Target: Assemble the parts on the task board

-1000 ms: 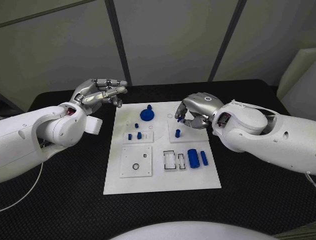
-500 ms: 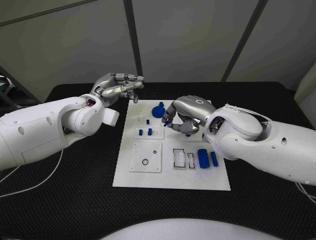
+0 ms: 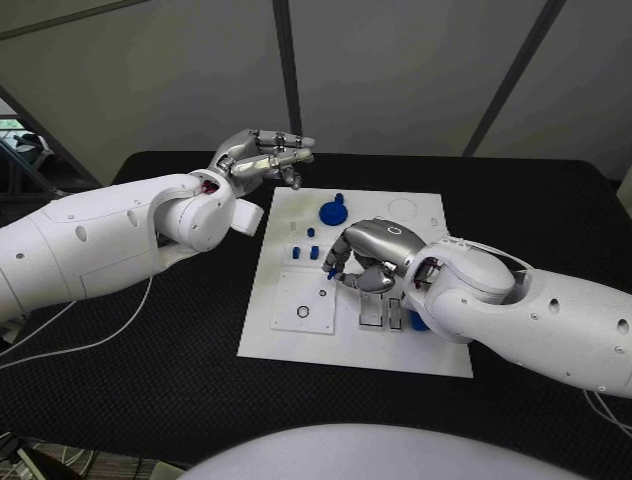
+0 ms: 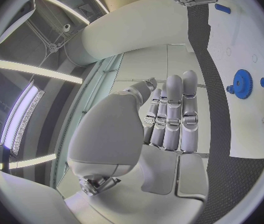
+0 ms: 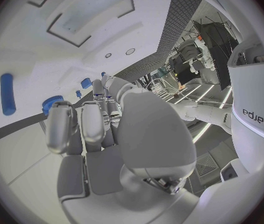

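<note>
The white task board (image 3: pixel 295 335) lies in the middle of the black table. A blue gear (image 3: pixel 334 212) stands near its far edge, with small blue pegs (image 3: pixel 305 252) just nearer. My right hand (image 3: pixel 370 256) hangs over the board's middle with its fingers curled down. A bit of blue (image 3: pixel 331 272) shows at its fingertips; I cannot tell whether it is pinched. A blue cylinder (image 3: pixel 417 322) peeks out beside the right forearm. My left hand (image 3: pixel 266 155) hovers off the board's far left corner, fingers held out nearly straight, holding nothing. The gear (image 4: pixel 241 83) shows past the left hand (image 4: pixel 169 119).
Recessed white plates with slots and holes (image 3: pixel 305 300) take up the board's near half. Black matting (image 3: pixel 143 370) surrounds the board. In the right wrist view a blue cylinder (image 5: pixel 7 93) and the gear (image 5: pixel 52 104) lie on the board (image 5: pixel 20 45) beyond my right hand (image 5: pixel 101 134).
The camera has shifted. My right hand has moved from the board's far right part to its middle, nearer the pegs. The left hand keeps its place off the far left corner.
</note>
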{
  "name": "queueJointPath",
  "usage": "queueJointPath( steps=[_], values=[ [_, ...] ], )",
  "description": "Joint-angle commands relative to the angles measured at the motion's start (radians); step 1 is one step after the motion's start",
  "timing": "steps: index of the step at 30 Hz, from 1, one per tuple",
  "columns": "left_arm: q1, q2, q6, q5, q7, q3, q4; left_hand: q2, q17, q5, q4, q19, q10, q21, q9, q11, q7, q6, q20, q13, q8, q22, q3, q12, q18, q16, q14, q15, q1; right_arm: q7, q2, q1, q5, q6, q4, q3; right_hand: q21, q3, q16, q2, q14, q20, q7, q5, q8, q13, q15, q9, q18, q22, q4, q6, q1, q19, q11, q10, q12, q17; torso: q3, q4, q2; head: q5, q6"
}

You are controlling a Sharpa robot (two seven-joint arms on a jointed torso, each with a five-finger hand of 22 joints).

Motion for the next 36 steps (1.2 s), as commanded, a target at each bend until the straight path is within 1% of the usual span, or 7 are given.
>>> queueJointPath(
  steps=[1,7,11,16,17,28,36],
  values=[
    [0.003,0.003,0.010,0.004,0.005,0.001,-0.002,0.008,-0.002,0.001,-0.002,-0.006,-0.002,-0.006,-0.002,0.003,0.005,0.004,-0.001,0.001,0.004,-0.002,-0.007,0.005,-0.025,-0.008,-0.007,0.003,0.001,0.010,0.008,-0.001,0.004,0.027,-0.005,-0.001,0.004,0.002,0.007,-0.003,0.033,0.000,0.003,0.005,-0.001,-0.001,-0.006,0.001,-0.019,0.041,-0.006,-0.002,-0.010,0.010,-0.001,0.002,-0.004,-0.001,0.0009,-0.0004,0.000,0.006,-0.004],
    [0.003,0.006,0.011,0.004,0.004,0.001,-0.004,0.008,-0.002,0.001,-0.002,-0.006,-0.002,-0.006,-0.002,0.003,0.005,0.004,-0.001,0.001,0.004,-0.002,-0.007,0.005,-0.025,-0.008,-0.007,0.003,0.001,0.008,0.021,-0.004,-0.001,0.040,-0.018,-0.007,0.005,0.002,0.008,-0.003,0.033,0.001,0.004,0.005,-0.002,-0.001,-0.005,0.001,-0.019,0.042,-0.006,-0.004,-0.011,0.010,0.000,0.001,-0.005,-0.001,0.0010,0.0009,0.001,0.017,-0.013],
    [0.004,0.006,0.011,0.004,0.003,0.001,-0.004,0.008,-0.002,0.001,-0.002,-0.006,-0.002,-0.006,-0.002,0.003,0.005,0.004,-0.001,0.001,0.004,-0.002,-0.007,0.005,-0.025,-0.008,-0.007,0.003,0.001,0.009,0.026,-0.005,-0.002,0.046,-0.020,-0.013,0.005,0.002,0.008,-0.003,0.033,0.001,0.004,0.005,-0.002,-0.001,-0.005,0.001,-0.019,0.042,-0.006,-0.004,-0.011,0.010,0.000,0.001,-0.005,-0.001,0.0015,-0.0010,0.001,0.022,-0.017],
    [0.004,0.007,0.012,0.004,0.003,0.001,-0.005,0.008,-0.002,0.001,-0.002,-0.006,-0.002,-0.006,-0.002,0.003,0.005,0.004,-0.001,0.001,0.004,-0.002,-0.007,0.005,-0.025,-0.008,-0.007,0.003,0.001,0.008,0.029,-0.006,-0.004,0.056,-0.020,-0.016,0.005,0.002,0.007,-0.003,0.033,0.001,0.004,0.005,-0.003,-0.001,-0.005,0.001,-0.019,0.043,-0.006,-0.005,-0.012,0.010,0.000,0.000,-0.006,-0.002,0.0014,-0.0002,0.002,0.024,-0.020],
    [0.004,0.008,0.013,0.004,0.003,0.001,-0.005,0.008,-0.002,0.001,-0.002,-0.006,-0.002,-0.006,-0.002,0.003,0.005,0.004,-0.001,0.001,0.004,-0.002,-0.007,0.005,-0.025,-0.008,-0.007,0.003,0.001,0.007,0.029,-0.006,-0.005,0.058,-0.020,-0.017,0.005,0.002,0.007,-0.003,0.033,0.001,0.004,0.005,-0.003,-0.001,-0.005,0.001,-0.019,0.043,-0.006,-0.005,-0.012,0.010,0.000,0.000,-0.006,-0.002,0.0012,-0.0005,0.001,0.024,-0.023],
    [0.004,0.008,0.014,0.004,0.002,0.001,-0.005,0.008,-0.002,0.001,-0.002,-0.006,-0.002,-0.006,-0.002,0.003,0.005,0.004,-0.001,0.001,0.004,-0.002,-0.007,0.005,-0.025,-0.008,-0.007,0.003,0.001,-0.001,0.037,-0.008,-0.017,0.072,-0.023,-0.018,0.005,0.002,0.007,-0.003,0.033,0.001,0.004,0.005,-0.003,-0.001,-0.005,0.001,-0.019,0.043,-0.007,-0.005,-0.012,0.010,0.001,0.000,-0.007,-0.002,0.0013,-0.0001,0.000,0.025,-0.026],
    [0.005,0.008,0.017,0.004,0.000,0.001,-0.004,0.008,-0.004,0.001,-0.002,-0.007,-0.002,-0.007,-0.002,0.003,0.004,0.005,0.000,0.001,0.004,-0.003,-0.008,0.006,-0.025,-0.009,-0.008,0.003,0.000,-0.013,0.042,-0.008,-0.034,0.079,-0.026,-0.019,0.006,0.002,0.008,-0.003,0.033,0.001,0.005,0.005,-0.003,-0.002,-0.005,0.001,-0.019,0.043,-0.007,-0.005,-0.013,0.011,0.001,0.000,-0.007,-0.002,0.0006,-0.0004,0.001,0.028,-0.029]
  ],
)
